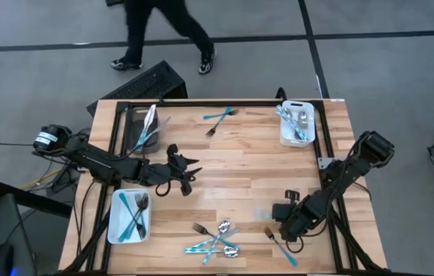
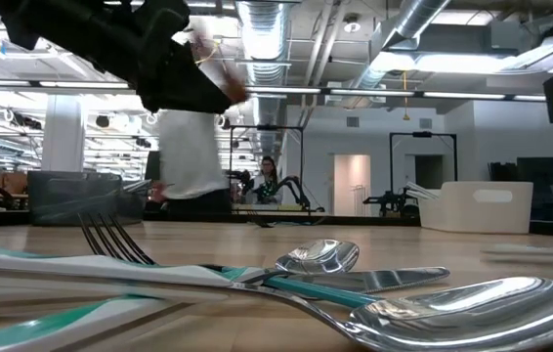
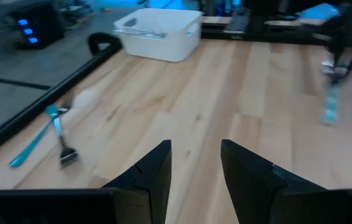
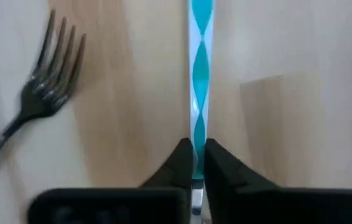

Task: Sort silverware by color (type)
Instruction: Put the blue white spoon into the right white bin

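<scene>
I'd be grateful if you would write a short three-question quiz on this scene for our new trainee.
1. True or false: the right gripper is shut on a teal-and-white twisted handle.
2. Which arm waits over the table's middle with open fingers? A) left B) right
3. Fill in: beside the held piece lies a teal-handled ____.

Key: 1 true; 2 A, the left gripper; 3 fork.

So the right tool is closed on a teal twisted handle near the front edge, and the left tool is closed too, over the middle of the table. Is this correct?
Not fully. The right tool is closed on the teal twisted handle, but the left tool is open: the left wrist view shows bare table between its fingers.
</scene>
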